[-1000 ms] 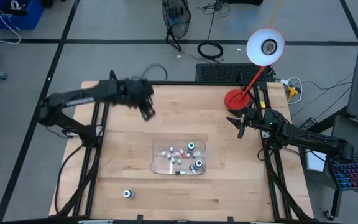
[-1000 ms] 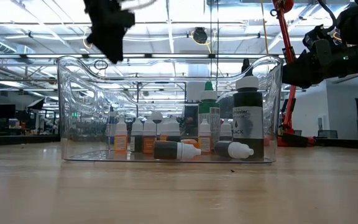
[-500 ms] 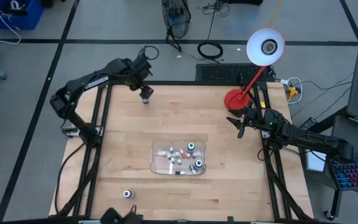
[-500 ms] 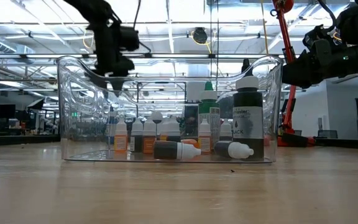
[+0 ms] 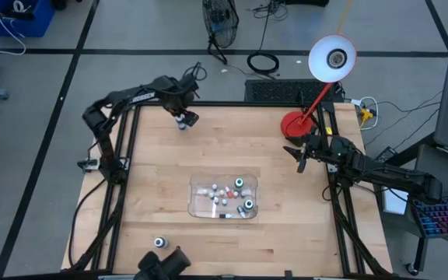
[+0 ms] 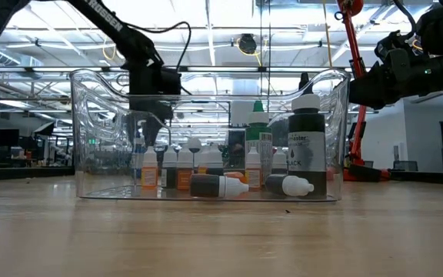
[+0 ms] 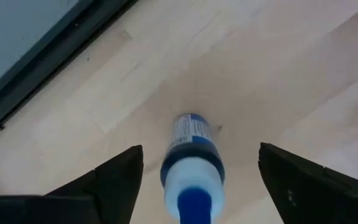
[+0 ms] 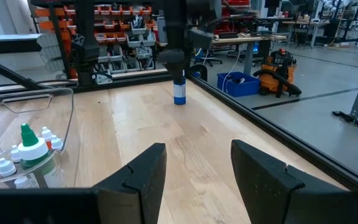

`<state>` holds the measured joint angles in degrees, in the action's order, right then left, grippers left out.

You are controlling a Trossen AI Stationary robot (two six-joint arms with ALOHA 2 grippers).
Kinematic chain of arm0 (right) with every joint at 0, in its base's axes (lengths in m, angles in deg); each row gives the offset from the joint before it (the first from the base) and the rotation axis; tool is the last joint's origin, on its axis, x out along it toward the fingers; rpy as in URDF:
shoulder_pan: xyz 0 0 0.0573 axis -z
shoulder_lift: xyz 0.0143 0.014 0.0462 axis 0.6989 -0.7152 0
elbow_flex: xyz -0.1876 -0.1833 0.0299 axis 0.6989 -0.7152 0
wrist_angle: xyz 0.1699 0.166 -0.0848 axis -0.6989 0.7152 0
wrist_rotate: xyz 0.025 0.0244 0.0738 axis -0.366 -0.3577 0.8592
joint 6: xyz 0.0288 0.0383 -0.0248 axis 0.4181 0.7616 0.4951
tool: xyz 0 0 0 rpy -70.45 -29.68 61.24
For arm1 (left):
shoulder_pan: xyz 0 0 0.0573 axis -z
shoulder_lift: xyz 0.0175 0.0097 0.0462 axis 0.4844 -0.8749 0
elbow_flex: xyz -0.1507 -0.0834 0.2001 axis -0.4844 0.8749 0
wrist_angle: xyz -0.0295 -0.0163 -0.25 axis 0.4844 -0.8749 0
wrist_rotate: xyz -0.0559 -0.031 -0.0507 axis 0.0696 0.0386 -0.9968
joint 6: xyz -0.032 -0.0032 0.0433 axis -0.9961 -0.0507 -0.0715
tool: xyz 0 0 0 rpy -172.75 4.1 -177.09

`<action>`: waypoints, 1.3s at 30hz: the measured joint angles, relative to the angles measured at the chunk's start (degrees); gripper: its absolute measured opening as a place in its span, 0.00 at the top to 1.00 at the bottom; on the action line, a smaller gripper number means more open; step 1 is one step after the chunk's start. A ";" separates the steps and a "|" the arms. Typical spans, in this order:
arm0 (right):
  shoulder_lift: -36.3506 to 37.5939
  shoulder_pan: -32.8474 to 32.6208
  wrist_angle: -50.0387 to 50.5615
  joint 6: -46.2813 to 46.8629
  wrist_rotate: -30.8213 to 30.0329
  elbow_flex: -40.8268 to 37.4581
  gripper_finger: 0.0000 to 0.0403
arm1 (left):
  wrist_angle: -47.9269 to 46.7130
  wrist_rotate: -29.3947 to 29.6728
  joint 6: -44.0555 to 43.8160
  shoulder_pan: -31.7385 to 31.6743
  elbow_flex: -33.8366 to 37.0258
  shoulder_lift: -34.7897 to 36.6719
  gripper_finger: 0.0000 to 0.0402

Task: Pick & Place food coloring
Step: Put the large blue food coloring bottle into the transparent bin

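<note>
Food coloring bottles (image 5: 225, 194) fill the clear tray (image 5: 197, 204); left gripper (image 5: 185, 120) spread around another.

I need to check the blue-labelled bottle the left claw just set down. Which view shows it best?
The left wrist view: the blue bottle fills the frame, upright between the open left claw. The right wrist view shows it small and distant; the high view only a speck. The low view hides it behind the tray.
</note>
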<state>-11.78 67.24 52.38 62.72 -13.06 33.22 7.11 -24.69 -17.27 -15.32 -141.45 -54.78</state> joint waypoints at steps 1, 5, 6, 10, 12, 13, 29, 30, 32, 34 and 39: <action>-0.01 0.00 0.00 0.02 0.00 0.00 0.58 | 0.02 0.00 0.01 0.00 0.00 -0.58 0.23; -0.02 -0.02 0.00 0.02 0.00 -0.01 0.58 | -0.02 0.17 0.93 0.00 0.00 -2.39 0.24; -0.02 0.00 0.00 0.02 0.00 0.00 0.58 | 0.00 0.33 1.34 0.04 0.00 -2.64 0.24; 0.00 0.00 0.02 0.00 0.00 -0.02 0.58 | -0.14 1.43 1.89 0.08 0.00 -2.73 0.25; -0.01 -0.01 0.02 0.01 0.01 -0.01 0.58 | -0.61 1.75 1.91 0.09 0.00 -2.73 0.27; 0.00 0.00 0.02 0.01 0.00 0.00 0.58 | -1.18 1.76 1.90 0.07 0.00 -2.73 0.28; -0.01 0.00 0.02 0.02 0.01 -0.01 0.58 | -1.80 4.26 2.14 -0.04 0.00 -2.73 0.45; -0.01 -0.02 0.02 0.02 0.00 -0.02 0.58 | -1.95 4.24 1.87 -0.04 0.00 -2.73 0.46; -0.01 0.00 0.02 0.01 0.01 0.00 0.58 | -2.22 4.23 1.68 -0.04 0.00 -2.73 0.50; -0.01 -0.01 0.02 0.00 0.00 -0.01 0.58 | -2.55 4.22 1.74 -0.04 0.00 -2.72 0.56; 0.00 0.00 0.02 0.02 0.02 0.00 0.58 | -2.32 4.00 6.32 0.33 0.00 -2.71 0.64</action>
<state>-11.78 67.24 52.40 62.74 -13.04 33.22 4.80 -20.69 -10.95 -14.99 -141.45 -57.49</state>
